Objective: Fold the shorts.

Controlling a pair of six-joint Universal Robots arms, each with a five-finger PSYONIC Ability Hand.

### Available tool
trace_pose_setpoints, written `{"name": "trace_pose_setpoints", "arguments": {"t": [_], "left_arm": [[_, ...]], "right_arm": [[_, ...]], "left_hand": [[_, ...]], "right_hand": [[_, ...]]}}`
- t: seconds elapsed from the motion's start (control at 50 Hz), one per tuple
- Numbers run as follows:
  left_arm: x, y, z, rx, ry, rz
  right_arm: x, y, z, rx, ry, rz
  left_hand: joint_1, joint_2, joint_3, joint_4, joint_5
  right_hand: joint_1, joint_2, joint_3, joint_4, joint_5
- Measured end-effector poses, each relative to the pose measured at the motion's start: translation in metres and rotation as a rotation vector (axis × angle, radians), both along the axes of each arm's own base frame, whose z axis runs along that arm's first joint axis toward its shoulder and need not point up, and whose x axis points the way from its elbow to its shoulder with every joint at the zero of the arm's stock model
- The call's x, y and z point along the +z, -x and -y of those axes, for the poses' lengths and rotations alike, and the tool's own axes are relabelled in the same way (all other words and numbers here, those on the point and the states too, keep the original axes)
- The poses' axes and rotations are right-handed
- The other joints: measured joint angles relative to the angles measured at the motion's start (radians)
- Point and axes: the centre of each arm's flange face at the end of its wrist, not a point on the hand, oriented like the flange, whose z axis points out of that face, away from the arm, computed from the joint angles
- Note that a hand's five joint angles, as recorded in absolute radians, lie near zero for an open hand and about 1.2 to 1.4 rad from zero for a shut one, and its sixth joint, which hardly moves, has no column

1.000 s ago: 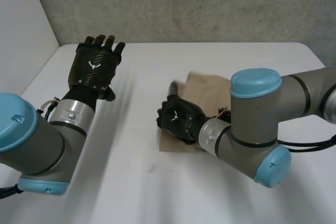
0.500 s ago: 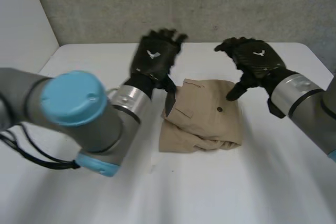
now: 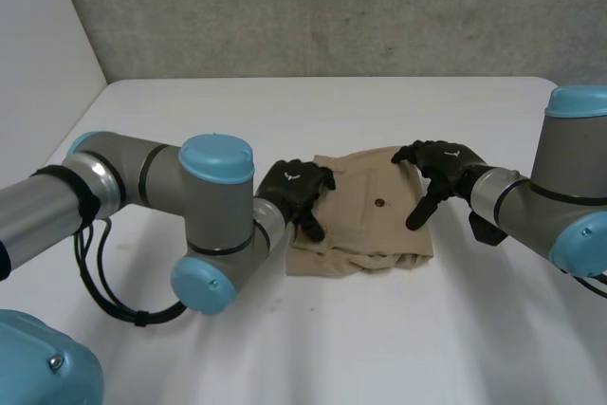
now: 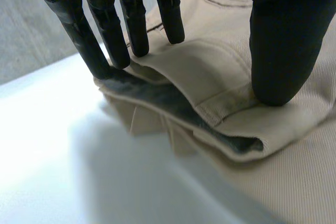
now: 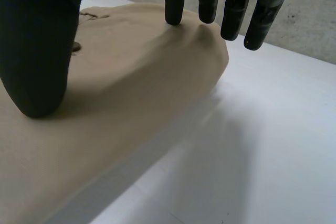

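Observation:
The tan shorts [image 3: 365,220] lie folded into a small bundle in the middle of the white table [image 3: 379,106]. My left hand [image 3: 296,192] rests on the bundle's left edge. In the left wrist view its straight fingers [image 4: 107,40] touch the stacked layers of the shorts [image 4: 210,74] at that edge, and the thumb presses on the top layer. My right hand [image 3: 441,163] sits on the far right corner. There its straight fingertips [image 5: 173,1] and thumb press down on the shorts [image 5: 131,77]. Neither hand curls round the cloth.
A grey concrete wall [image 3: 332,7] stands behind the table's far edge, and a white wall [image 3: 38,35] closes the left side. Bare white tabletop [image 3: 379,348] lies all round the bundle. My left arm [image 3: 142,187] bends in low over the table's left half.
Both hands were raised over the far edge of the shorts half a second ago. They have come down, the left onto the left edge, the right onto the far right corner.

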Motion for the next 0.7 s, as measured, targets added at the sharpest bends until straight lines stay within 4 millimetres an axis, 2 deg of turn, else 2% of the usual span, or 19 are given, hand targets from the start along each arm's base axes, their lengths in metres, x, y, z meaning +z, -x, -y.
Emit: {"name": "trace_pose_setpoints", "arguments": {"t": [0.18, 0.4, 0.52, 0.58, 0.68, 0.7], "left_arm": [[-0.009, -0.018, -0.005, 0.039, 0.032, 0.153], [-0.004, -0.024, -0.01, 0.045, 0.052, 0.188], [0.012, -0.022, -0.01, 0.045, 0.081, 0.158], [0.029, -0.02, -0.009, 0.047, 0.117, 0.124], [0.057, -0.018, -0.012, 0.046, 0.174, 0.07], [0.069, -0.018, -0.013, 0.047, 0.194, 0.05]], "right_arm": [[-0.002, -0.007, -0.002, 0.045, 0.038, -0.06], [-0.015, -0.006, 0.001, 0.044, 0.083, -0.182], [-0.014, -0.005, 0.001, 0.05, 0.106, -0.225], [-0.01, -0.005, 0.001, 0.053, 0.116, -0.231], [0.019, -0.006, -0.001, 0.045, 0.181, -0.207], [0.032, -0.006, -0.002, 0.038, 0.21, -0.193]], "left_hand": [[-0.004, -0.002, -0.002, -0.002, -0.003], [-0.004, -0.017, -0.017, -0.027, -0.004], [-0.055, -0.03, -0.03, -0.041, -0.039], [-0.063, -0.038, -0.037, -0.051, -0.057], [-0.089, -0.079, -0.079, -0.092, -0.092], [-0.118, -0.111, -0.112, -0.122, -0.124]], "right_hand": [[-0.001, 0.0, 0.0, 0.0, -0.005], [-0.024, 0.0, 0.0, 0.0, -0.005], [-0.025, 0.0, 0.0, 0.0, -0.005], [-0.025, 0.0, 0.0, 0.0, -0.005], [-0.025, 0.0, 0.0, 0.0, -0.006], [-0.025, 0.0, 0.0, 0.0, -0.006]]}}
